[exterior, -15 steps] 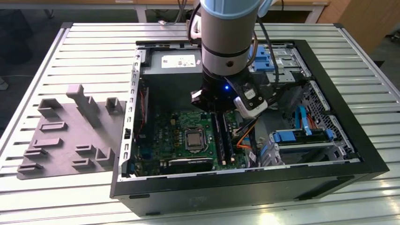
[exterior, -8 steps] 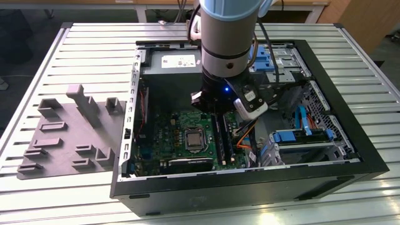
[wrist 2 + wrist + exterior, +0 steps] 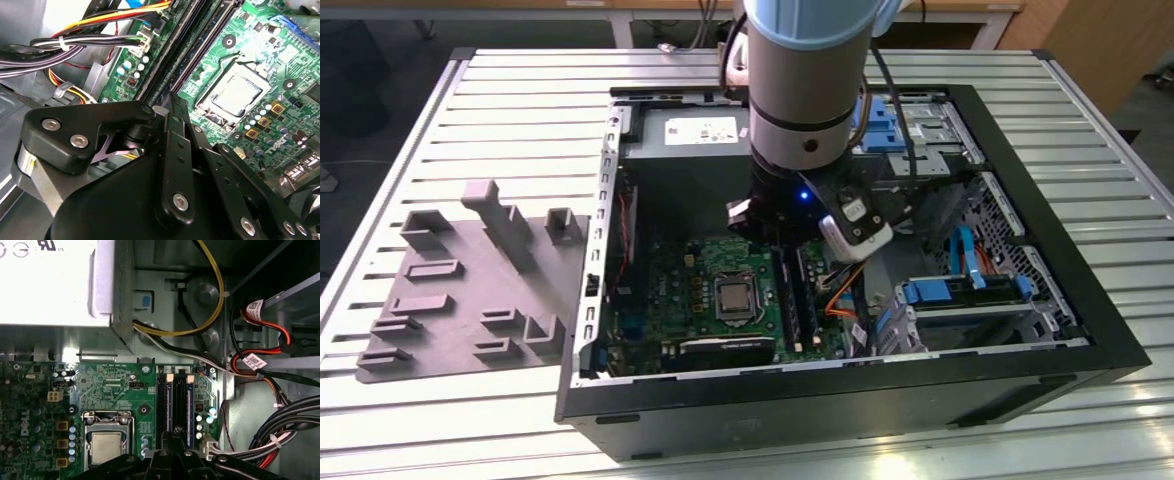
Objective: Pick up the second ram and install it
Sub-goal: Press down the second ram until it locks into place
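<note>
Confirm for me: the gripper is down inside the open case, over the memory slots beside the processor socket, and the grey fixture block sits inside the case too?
Not quite. The grey fixture block lies outside the case, on the slatted table at the exterior view's left. The rest holds: gripper over the memory slots.

Beside the computer case (image 3: 1067,330) — matt black metal — lie grey matt plastic fixture blocks (image 3: 467,290). Inside it, the motherboard (image 3: 120,390) is glossy green; the gripper (image 3: 172,117) — smooth black plastic.

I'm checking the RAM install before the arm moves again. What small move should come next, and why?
Probably a short straight press down: the gripper sits right over the memory slots on the motherboard, where two sticks already stand; whether the second ram is latched cannot be told.
</note>
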You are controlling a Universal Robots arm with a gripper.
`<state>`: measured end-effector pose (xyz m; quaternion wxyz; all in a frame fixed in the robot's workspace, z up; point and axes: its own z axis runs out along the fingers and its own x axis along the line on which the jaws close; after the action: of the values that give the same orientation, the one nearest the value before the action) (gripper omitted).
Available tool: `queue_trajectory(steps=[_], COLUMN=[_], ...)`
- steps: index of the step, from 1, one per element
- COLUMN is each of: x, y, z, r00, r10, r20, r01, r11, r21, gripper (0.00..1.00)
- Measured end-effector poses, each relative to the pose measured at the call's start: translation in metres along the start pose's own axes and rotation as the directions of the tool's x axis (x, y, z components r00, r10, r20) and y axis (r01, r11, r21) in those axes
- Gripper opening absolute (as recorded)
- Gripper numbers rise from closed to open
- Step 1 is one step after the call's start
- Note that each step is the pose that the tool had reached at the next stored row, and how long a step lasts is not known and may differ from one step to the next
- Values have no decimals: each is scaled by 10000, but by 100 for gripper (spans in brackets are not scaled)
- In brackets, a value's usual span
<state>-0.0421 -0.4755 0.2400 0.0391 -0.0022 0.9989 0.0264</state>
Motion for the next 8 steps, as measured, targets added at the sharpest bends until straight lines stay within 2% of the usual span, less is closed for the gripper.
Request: queue_trajectory(steps=[8], x=[9], y=[-47], z=[-3], r00=[10000], r10=[0], r20=[0], r01=[0], r11=[10000], r21=[1], gripper=[11])
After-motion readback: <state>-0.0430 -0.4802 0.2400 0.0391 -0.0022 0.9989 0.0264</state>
